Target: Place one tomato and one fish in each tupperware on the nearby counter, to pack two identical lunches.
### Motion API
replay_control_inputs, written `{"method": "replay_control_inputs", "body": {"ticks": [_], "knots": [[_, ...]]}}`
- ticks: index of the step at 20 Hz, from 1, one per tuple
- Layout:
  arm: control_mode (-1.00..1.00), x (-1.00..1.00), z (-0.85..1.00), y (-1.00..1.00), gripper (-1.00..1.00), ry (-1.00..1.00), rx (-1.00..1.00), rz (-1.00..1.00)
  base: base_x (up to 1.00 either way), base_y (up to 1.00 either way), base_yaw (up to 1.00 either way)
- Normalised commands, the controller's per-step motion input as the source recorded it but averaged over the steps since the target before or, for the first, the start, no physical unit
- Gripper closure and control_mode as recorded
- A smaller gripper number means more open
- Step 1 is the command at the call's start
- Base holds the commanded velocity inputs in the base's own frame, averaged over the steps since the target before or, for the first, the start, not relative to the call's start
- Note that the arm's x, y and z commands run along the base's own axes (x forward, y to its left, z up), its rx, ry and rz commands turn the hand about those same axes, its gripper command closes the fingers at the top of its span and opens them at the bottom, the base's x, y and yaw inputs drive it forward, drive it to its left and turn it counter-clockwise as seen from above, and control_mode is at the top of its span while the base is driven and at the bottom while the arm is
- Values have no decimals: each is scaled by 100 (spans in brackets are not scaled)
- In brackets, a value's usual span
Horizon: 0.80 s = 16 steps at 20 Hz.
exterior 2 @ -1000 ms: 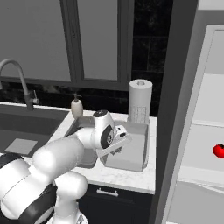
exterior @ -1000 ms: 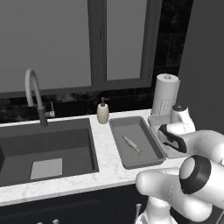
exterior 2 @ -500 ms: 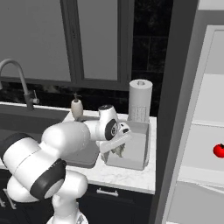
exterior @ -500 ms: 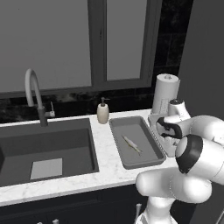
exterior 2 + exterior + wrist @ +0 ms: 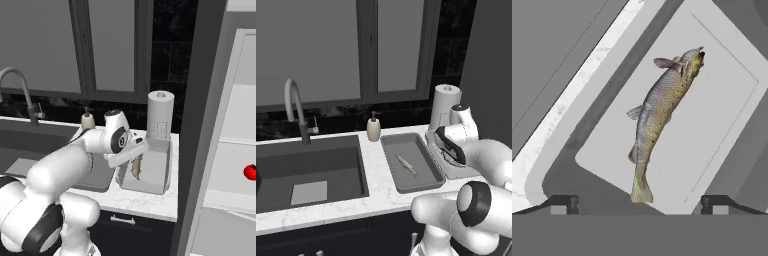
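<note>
The tool point(image 5: 639, 202) hangs over the lighter tupperware point(image 5: 722, 100), jaws spread wide with nothing between them. A fish point(image 5: 659, 112) lies directly below, its tail toward the tool and head away, apparently resting on the tray floor, though contact cannot be confirmed. In the right base view this fish point(image 5: 136, 167) sits just beneath the tool point(image 5: 131, 152). The darker tupperware point(image 5: 428, 172) stands beside the tool on the table point(image 5: 376, 200), toward the sink point(image 5: 311, 172), and holds its own fish point(image 5: 407, 165). Judgement: both fish are placed and the release appears complete. To do this step well, the tool should lift straight up, clear of the tray walls — no sideways drag. A tomato point(image 5: 251, 171) waits on a shelf point(image 5: 235, 185) well off to the tool's far side — likely the next target.
</note>
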Motion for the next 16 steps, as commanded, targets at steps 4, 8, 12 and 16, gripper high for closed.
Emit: {"method": "replay_control_inputs", "body": {"ticks": [4,8,12,16], "knots": [[-100,-75,90,26,-100,-19,-1,0,0,0,0],[-100,-74,85,37,-100,-20,1,-4,0,0,0],[-100,-58,86,37,-100,-20,9,-5,0,0,0],[-100,-47,65,39,-100,-15,26,-12,0,0,0]]}}
